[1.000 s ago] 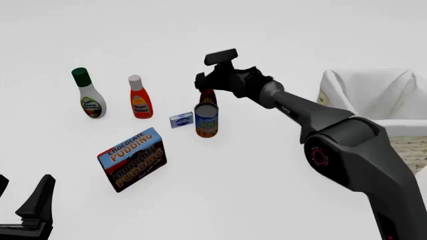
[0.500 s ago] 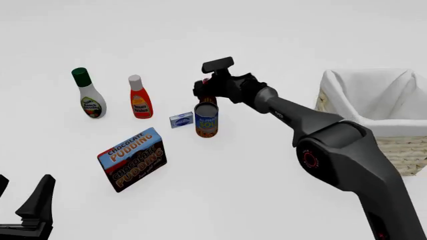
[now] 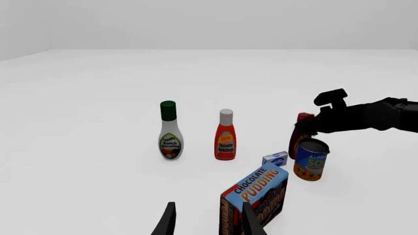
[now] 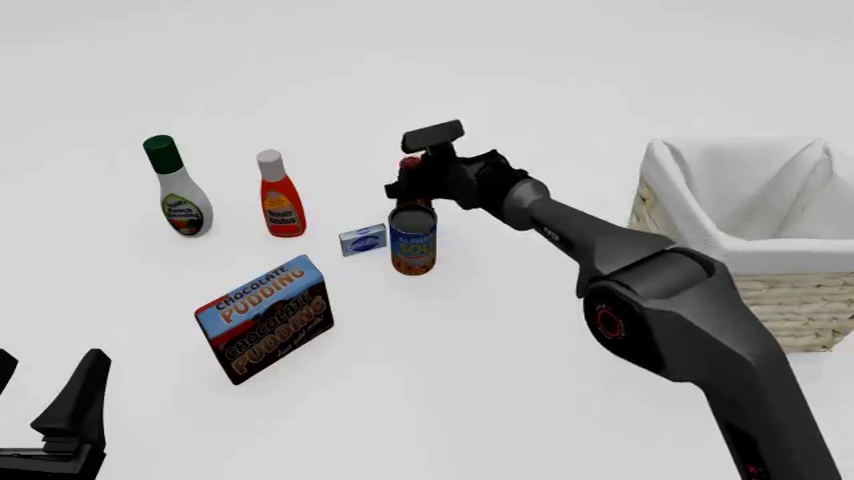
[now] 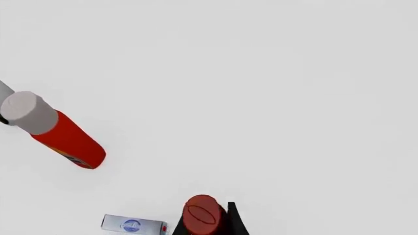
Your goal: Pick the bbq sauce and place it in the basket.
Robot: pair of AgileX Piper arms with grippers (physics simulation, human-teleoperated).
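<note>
Red-capped bbq sauce (image 4: 412, 172) sits against right tool (image 4: 407, 183) finger.

bbq sauce (image 4: 411, 166) mostly behind right arm and can (image 4: 414, 238); basket (image 4: 663, 190) edge-cropped

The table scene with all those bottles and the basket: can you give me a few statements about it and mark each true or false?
1. The bbq sauce is already in the basket. False: it stands on the table behind the soup can.
2. The right gripper is at the bbq sauce. True.
3. The pudding box lies in the basket. False: it is on the table.
4. The ketchup bottle has a white cap. True.
5. The left gripper holds a bottle. False: it is open and holds nothing.
</note>
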